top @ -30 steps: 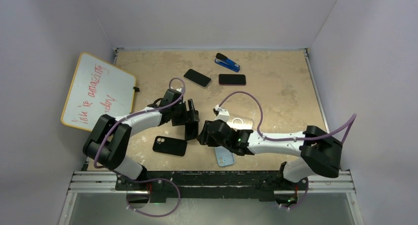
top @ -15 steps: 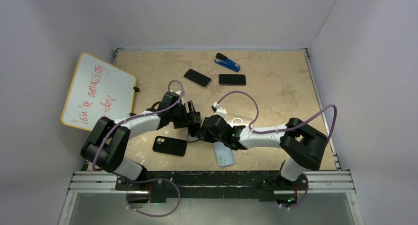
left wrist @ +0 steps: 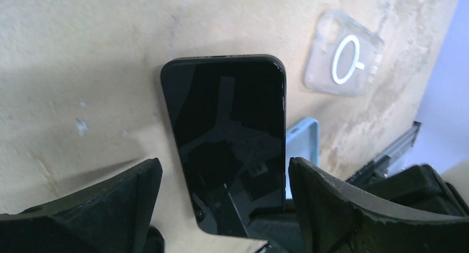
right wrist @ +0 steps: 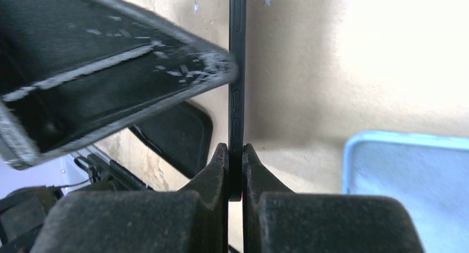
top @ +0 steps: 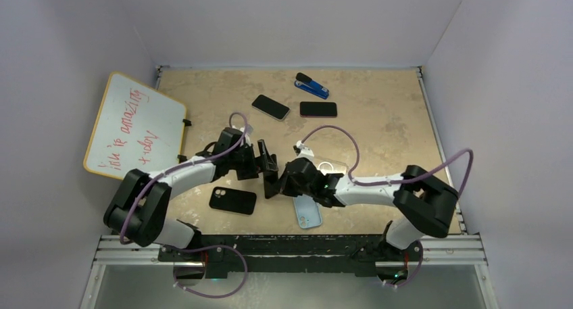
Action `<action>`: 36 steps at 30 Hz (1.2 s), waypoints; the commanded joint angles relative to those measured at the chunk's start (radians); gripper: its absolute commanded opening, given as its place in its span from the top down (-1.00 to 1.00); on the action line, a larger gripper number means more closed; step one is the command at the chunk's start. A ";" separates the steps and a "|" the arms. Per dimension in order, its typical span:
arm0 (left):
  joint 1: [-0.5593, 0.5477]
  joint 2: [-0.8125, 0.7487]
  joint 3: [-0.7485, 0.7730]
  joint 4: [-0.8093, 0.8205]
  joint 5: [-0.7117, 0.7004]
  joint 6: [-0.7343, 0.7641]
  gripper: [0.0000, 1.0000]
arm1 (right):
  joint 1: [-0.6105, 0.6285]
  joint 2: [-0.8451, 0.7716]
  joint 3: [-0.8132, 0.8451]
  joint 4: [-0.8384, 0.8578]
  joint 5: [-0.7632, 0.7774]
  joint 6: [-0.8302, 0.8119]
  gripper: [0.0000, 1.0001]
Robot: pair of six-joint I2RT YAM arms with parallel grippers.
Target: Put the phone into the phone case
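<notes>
A black phone (left wrist: 227, 137) stands on edge above the table between the two arms (top: 270, 184). My right gripper (right wrist: 236, 153) is shut on its thin lower edge (right wrist: 237, 70). My left gripper (left wrist: 224, 170) is open, its fingers on either side of the phone's screen with a gap on both sides. A light blue phone case (top: 309, 213) lies just below the right gripper (top: 277, 186). A clear case with a white ring (top: 328, 168) and a black case (top: 232, 200) also lie on the table.
Two more dark phones (top: 271, 107) (top: 318, 109) and a blue stapler (top: 311, 86) lie at the back. A whiteboard (top: 134, 125) leans at the left wall. The left gripper's finger (right wrist: 110, 70) is close to the right gripper.
My right gripper has closed on the phone at the left gripper. The left gripper has shifted slightly.
</notes>
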 commanded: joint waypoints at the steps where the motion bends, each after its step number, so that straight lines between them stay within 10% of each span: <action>1: -0.007 -0.127 0.017 -0.057 0.082 0.032 -0.80 | -0.021 -0.165 -0.055 -0.035 -0.015 -0.074 1.00; 21: -0.148 -0.356 -0.094 0.027 0.119 0.009 -0.64 | -0.025 -0.839 -0.218 -0.726 -0.052 -0.062 1.00; 36: -0.282 -0.166 -0.188 0.329 0.044 -0.111 -0.41 | -0.025 -0.832 -0.328 -0.540 -0.146 -0.077 1.00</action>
